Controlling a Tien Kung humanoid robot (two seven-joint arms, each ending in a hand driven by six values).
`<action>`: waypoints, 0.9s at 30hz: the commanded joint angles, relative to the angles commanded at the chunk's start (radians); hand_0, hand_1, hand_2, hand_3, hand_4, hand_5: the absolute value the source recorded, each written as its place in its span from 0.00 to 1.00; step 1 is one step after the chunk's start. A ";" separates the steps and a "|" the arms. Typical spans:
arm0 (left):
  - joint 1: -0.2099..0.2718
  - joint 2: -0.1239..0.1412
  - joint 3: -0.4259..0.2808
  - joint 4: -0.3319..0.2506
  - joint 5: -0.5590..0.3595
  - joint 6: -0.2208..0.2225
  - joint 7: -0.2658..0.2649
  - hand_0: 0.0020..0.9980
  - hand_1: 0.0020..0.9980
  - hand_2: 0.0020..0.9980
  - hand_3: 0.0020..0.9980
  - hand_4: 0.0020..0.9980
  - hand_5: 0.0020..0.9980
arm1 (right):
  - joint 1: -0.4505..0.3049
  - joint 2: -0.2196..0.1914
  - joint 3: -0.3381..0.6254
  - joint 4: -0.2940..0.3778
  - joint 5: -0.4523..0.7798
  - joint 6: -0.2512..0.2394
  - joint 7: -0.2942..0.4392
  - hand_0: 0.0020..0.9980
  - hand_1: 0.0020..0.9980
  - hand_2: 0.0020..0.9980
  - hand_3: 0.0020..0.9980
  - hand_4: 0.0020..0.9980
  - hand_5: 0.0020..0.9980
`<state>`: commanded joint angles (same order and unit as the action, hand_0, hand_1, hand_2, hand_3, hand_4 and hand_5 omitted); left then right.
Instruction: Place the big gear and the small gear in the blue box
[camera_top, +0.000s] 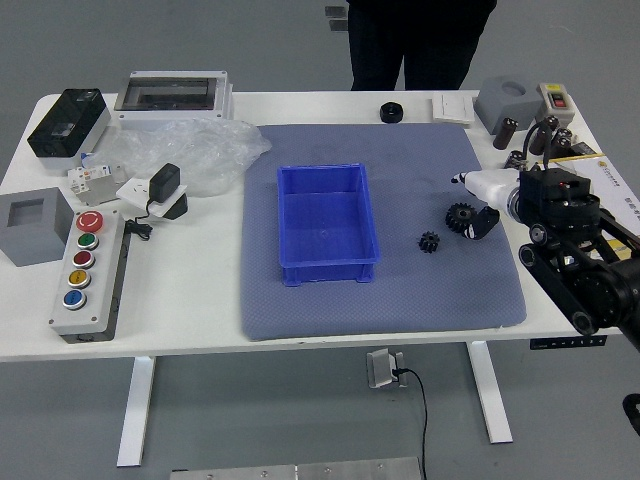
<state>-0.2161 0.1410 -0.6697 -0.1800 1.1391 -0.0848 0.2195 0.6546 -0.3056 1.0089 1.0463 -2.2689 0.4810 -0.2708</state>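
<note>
We set our clock over the blue box (325, 215), with twelve at the far side of the tabletop (190, 290).

From the left, we have a grey block (32, 225) at nine o'clock and a black box (68, 122) between nine and ten. The panel of coloured buttons (88, 275) sits between eight and nine, its red button (90, 221) at the far end. At ten o'clock a crumpled clear plastic bag (195, 150) lies just beside a small black-and-white device (160, 190).

The blue box itself stands upright on a grey-blue mat (290, 315). A black round piece (391, 112) lies at one o'clock, and beyond the tabletop, in that same direction, we see a person in dark clothes (420, 45).

The small gear (429, 242) rests on the mat just past three o'clock, outside the box. The big gear (460, 217) is at three, a little farther out, also on the mat.

Our right robot hand (508, 190) reaches in over it — open, fingers and thumb apart around the gear, gripping nothing. We cannot tell whether it touches the gear. At two o'clock, near the far edge, stands another grey block (508, 103).
</note>
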 joint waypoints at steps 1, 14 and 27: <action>0.000 0.000 0.000 0.000 0.000 0.000 0.000 0.78 0.75 0.74 0.69 0.59 0.23 | 0.004 0.001 -0.003 -0.006 0.000 -0.001 0.001 0.92 0.83 0.87 0.92 0.84 0.16; -0.002 0.000 -0.002 0.000 0.002 -0.001 0.001 0.78 0.75 0.74 0.69 0.59 0.23 | 0.045 0.019 -0.046 -0.097 0.000 -0.026 0.025 0.88 0.79 0.81 0.88 0.82 0.14; -0.003 0.000 -0.004 0.000 0.003 -0.001 0.002 0.78 0.75 0.74 0.69 0.58 0.23 | 0.059 0.035 -0.057 -0.142 0.000 -0.032 0.030 0.87 0.78 0.80 0.86 0.80 0.13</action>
<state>-0.2192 0.1411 -0.6733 -0.1800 1.1425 -0.0863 0.2212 0.7136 -0.2703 0.9519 0.9043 -2.2689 0.4490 -0.2412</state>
